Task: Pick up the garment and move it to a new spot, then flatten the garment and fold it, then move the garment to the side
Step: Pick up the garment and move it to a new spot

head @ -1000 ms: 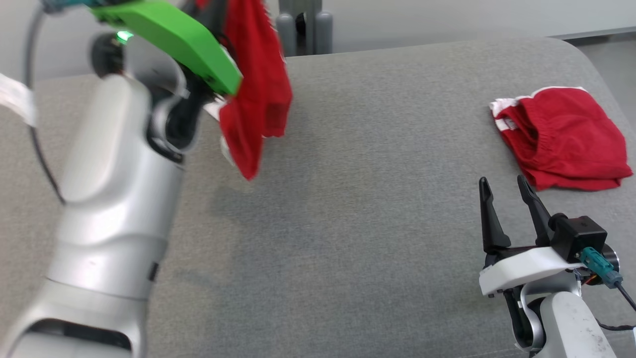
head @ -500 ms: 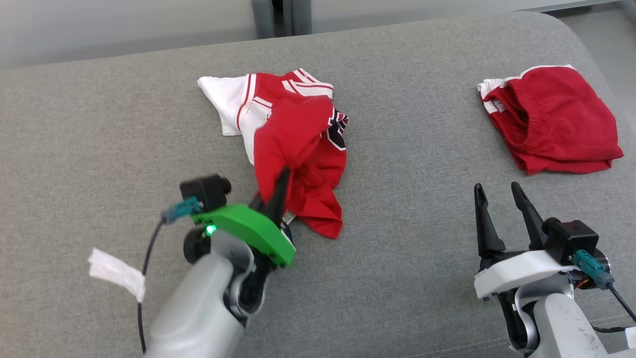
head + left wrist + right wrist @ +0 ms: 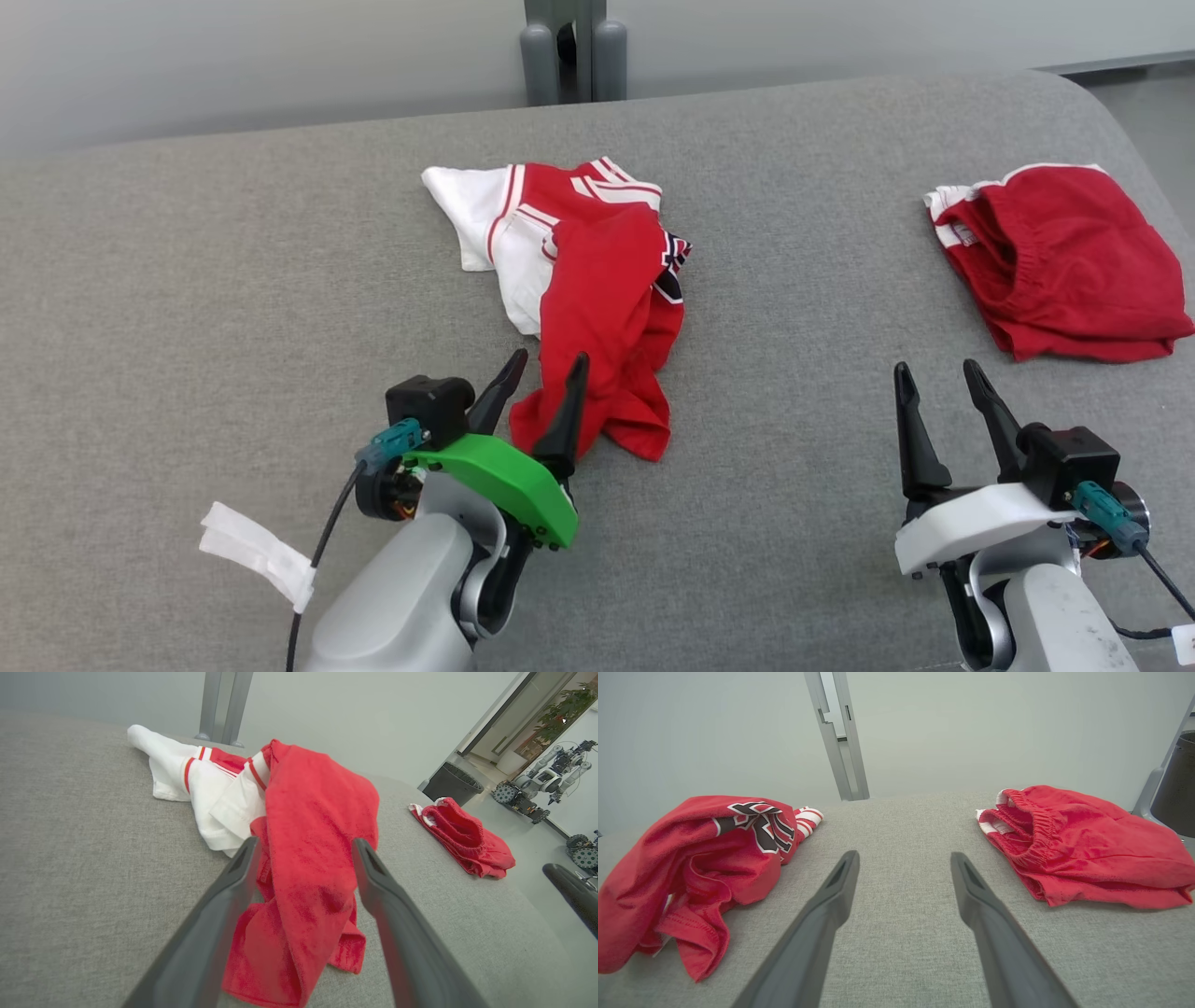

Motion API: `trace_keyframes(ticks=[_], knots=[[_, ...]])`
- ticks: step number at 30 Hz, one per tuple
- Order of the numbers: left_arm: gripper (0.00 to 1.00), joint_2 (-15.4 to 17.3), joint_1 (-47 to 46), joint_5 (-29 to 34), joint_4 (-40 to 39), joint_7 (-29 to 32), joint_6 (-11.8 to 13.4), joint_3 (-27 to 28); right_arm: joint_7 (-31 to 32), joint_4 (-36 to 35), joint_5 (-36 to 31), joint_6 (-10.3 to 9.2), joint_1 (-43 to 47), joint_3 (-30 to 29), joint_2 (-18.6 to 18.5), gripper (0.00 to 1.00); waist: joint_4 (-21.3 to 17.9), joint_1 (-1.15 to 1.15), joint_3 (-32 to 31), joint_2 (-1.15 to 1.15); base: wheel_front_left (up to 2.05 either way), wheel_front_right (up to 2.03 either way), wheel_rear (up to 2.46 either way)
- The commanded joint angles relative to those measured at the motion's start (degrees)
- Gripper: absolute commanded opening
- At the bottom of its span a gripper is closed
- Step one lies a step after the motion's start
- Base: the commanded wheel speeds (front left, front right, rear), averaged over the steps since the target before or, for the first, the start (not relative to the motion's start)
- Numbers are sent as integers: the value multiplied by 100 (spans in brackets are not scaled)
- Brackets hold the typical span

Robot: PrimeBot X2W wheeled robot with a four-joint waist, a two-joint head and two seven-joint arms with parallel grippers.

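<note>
The garment point(image 3: 597, 280), a red and white shirt with a dark print, lies crumpled in the middle of the grey padded surface point(image 3: 233, 280). My left gripper point(image 3: 549, 359) is open at the garment's near edge, its two fingers standing either side of the red hem without gripping it. In the left wrist view the red cloth point(image 3: 308, 835) runs between the spread fingers of the left gripper point(image 3: 306, 842). My right gripper point(image 3: 935, 369) is open over bare surface at the lower right. The right wrist view has the garment point(image 3: 691, 858) to the left of the right gripper point(image 3: 904, 855).
A folded pair of red shorts point(image 3: 1064, 261) lies at the far right, just beyond my right gripper. A grey post point(image 3: 569, 47) stands behind the back edge. A dark bin point(image 3: 451, 784) sits on the floor past the surface's right end.
My left gripper brought the garment down from up in the air, laid it on the surface and opened, letting it go. The right gripper stayed put; the head camera shifted.
</note>
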Motion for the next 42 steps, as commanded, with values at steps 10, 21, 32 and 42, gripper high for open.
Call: trace_keyframes(ticks=[10,21,32,42], knots=[[100,423,446,151,-659,-104,271,338,129,-114,-204,-8,273,-35,-14,100,444,0,-833,0,0,0,0],[100,1050,1495,476,-1543,-112,859,1088,211,-212,-102,-8,560,58,-14,100,699,0,-1016,0,0,0,0],[100,1144,2607,1040,-2004,-107,1080,1719,114,-75,180,-8,892,129,-14,100,780,0,-1089,0,0,0,0],[100,1078,2727,1126,-2092,-108,1007,1879,64,4,163,-8,834,92,-14,100,791,0,-1051,0,0,0,0]])
